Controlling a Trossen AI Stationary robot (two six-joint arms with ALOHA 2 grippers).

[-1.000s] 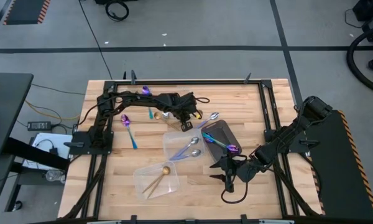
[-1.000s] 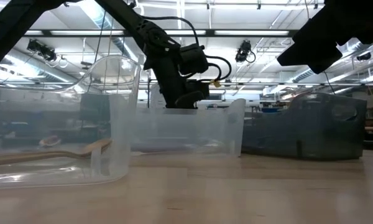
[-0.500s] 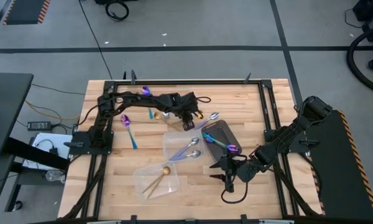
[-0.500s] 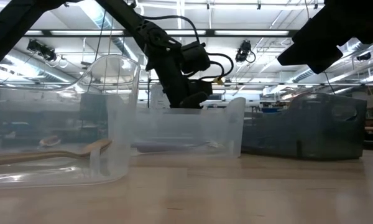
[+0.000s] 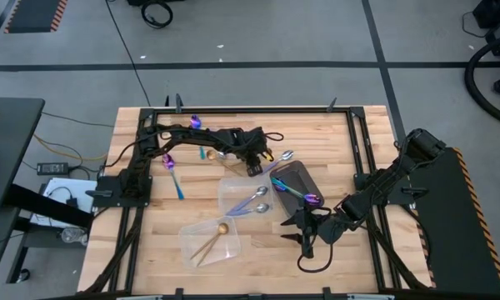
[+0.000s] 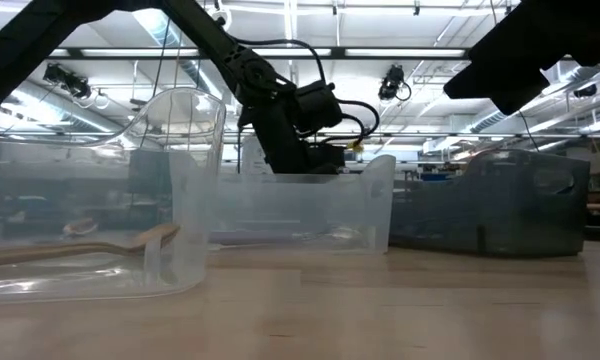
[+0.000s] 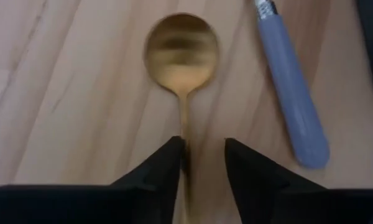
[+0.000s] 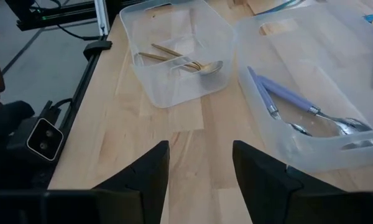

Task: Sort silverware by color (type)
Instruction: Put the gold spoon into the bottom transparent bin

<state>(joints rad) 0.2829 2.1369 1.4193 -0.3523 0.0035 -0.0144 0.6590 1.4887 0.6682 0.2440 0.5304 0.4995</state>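
Observation:
A gold spoon (image 7: 181,53) lies flat on the wooden table (image 5: 175,218), just beyond the far wall of a clear container (image 5: 246,196) that holds two silver spoons. My left gripper (image 7: 202,163) (image 5: 254,164) is open above it, pointing down, one finger on each side of the spoon's handle. A blue-handled utensil (image 7: 292,99) lies next to the gold spoon. Another clear container (image 5: 210,237) holds gold utensils (image 8: 183,59). A dark tray (image 5: 296,183) holds iridescent pieces. My right gripper (image 8: 202,180) (image 5: 307,236) waits open near the table's front edge. My left gripper's fingers come from above and stand either side of the gold spoon's handle (image 7: 184,127), lying along it. The handle runs close beside one finger (image 7: 171,163); I cannot tell whether they touch. The spoon lies flat on the table.
Purple and teal spoons (image 5: 168,160) (image 5: 195,122) (image 5: 179,187) lie loose on the table's far left. The silver-spoon container shows in the right wrist view (image 8: 311,93). Bare wood lies between the containers and the front edge.
My left gripper has shifted a little toward the table's right edge, from over the silver-spoon container's far wall toward the gold spoon. The right arm has kept still.

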